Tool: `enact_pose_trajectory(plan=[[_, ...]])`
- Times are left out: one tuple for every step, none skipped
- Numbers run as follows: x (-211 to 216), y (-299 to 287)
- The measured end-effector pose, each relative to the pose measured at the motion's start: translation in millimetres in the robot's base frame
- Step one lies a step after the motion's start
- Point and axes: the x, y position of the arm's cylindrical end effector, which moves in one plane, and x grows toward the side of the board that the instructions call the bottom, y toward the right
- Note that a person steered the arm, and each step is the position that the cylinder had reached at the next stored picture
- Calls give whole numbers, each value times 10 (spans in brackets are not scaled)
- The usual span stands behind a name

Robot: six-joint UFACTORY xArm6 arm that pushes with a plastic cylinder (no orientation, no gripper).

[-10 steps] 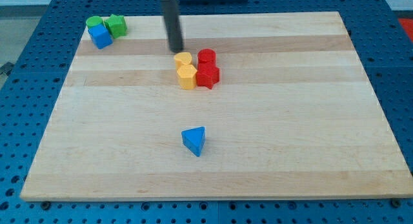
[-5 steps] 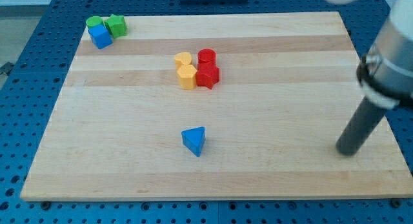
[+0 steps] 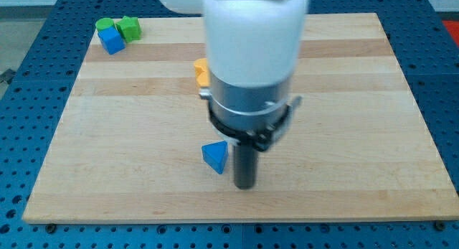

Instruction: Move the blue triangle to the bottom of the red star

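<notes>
The blue triangle (image 3: pixel 215 157) lies on the wooden board (image 3: pixel 107 134) a little below its middle. My tip (image 3: pixel 246 186) rests on the board just right of the triangle and slightly lower, a small gap between them. The arm's white and grey body fills the view's middle and hides the red star and the red block beside it. Only parts of two yellow blocks show at the arm's left edge.
At the board's top left corner stand a blue block (image 3: pixel 110 40) and two green blocks (image 3: pixel 130 27), touching one another. The blue perforated table surrounds the board.
My tip has swept from the board's right side to just right of the blue triangle. The arm now covers the red and yellow blocks. No block has moved.
</notes>
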Motion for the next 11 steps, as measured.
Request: enact_pose_trajectory(plan=[[-398, -217], [-487, -264], [-147, -210], [-9, -472], [-221, -658], [-587, -658], [-932, -658], [-1131, -658], [-1122, -658], [-882, -652], [-850, -558]])
